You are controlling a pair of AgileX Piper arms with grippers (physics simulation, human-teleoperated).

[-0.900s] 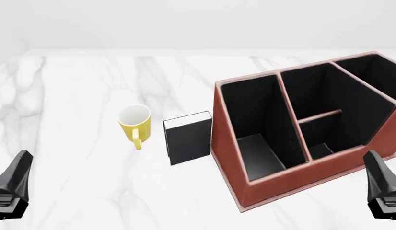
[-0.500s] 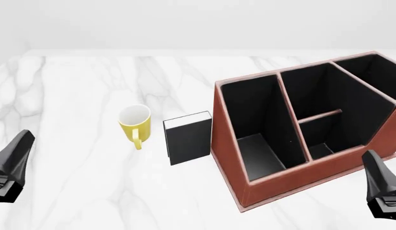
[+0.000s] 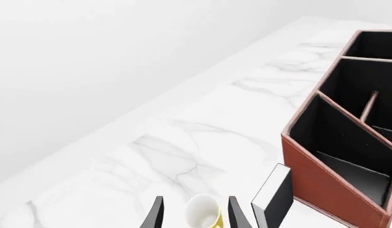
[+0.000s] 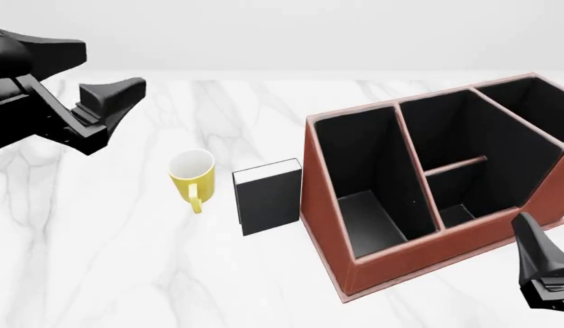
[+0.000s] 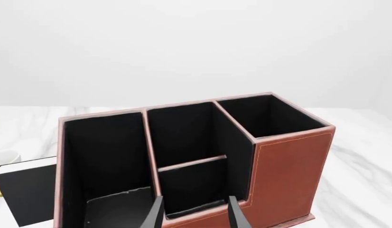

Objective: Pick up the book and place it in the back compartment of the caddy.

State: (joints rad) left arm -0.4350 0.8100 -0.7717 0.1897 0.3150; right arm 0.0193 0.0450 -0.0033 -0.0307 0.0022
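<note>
The left gripper (image 4: 98, 72) has risen sharply since the earlier front views: then it sat low at the near left edge of the table, now it hangs high at the far left, above and left of the yellow mug (image 4: 192, 175), its fingers spread apart and empty. In the left wrist view its two fingertips (image 3: 156, 216) frame the mug (image 3: 204, 215), with the book (image 3: 275, 195) just beside it.

The right gripper (image 4: 548, 273) has barely shifted; it sits low at the near right corner, close to the caddy's (image 4: 328, 225) outer wall. Its wrist view shows the fingertips (image 5: 234, 213) parted with nothing between them.

The book (image 4: 269, 197) stands upright on the marble table (image 4: 127, 260), unmoved, between the mug and the caddy, very close to the caddy's left wall; whether they touch I cannot tell. Its black cover faces the camera and white page edges show along the top.

The back compartment (image 4: 450, 140) lies behind the low divider (image 4: 455, 165) and is empty, as before.
</note>
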